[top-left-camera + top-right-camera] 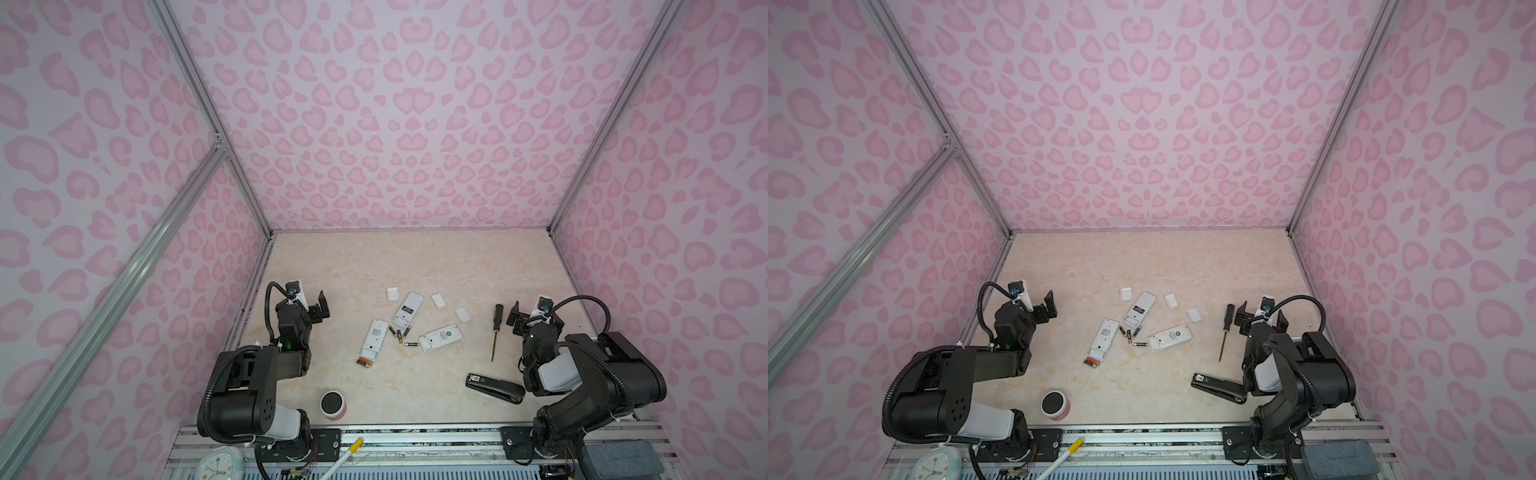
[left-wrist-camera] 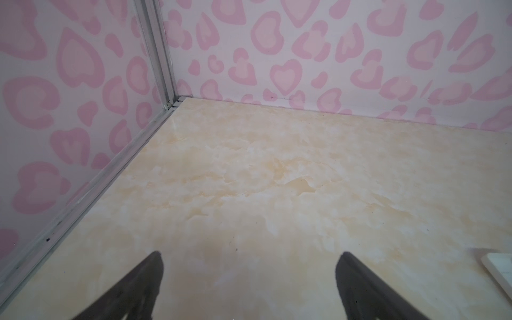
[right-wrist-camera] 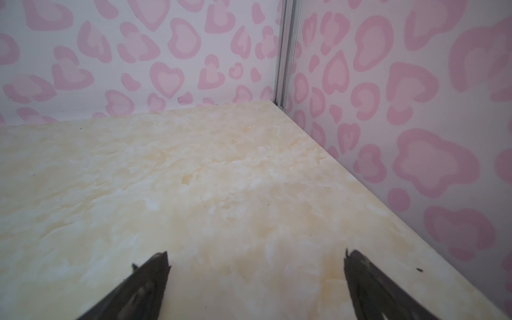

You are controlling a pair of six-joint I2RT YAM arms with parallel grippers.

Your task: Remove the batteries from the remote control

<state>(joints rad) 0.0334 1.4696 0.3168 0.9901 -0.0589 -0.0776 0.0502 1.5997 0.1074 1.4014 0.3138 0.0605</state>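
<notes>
In both top views the batteries [image 1: 399,336], 4 thin dark cylinders with gold-yellow bands, lie loose on the cream marbled tabletop [image 1: 415,257]. They are clustered between 3 white rectangular plastic remote controls [image 1: 407,309] that rest face down. 2 more short cylinders [image 1: 365,362] with orange ends sit at the near end of the remote on the left; whether they are inside it or just outside is unclear. The black left gripper [image 2: 249,257] is at the left side of the tabletop, well apart from the cluster, which lies to its right. Its jaws stand wide apart with nothing between them. The black right gripper [image 3: 256,257] is likewise spread wide and empty at the right side of the tabletop. A long black-handled screwdriver [image 1: 496,328] lies between it and the batteries. 3 small white plastic covers [image 1: 438,300] lie among and just beyond the remotes.
</notes>
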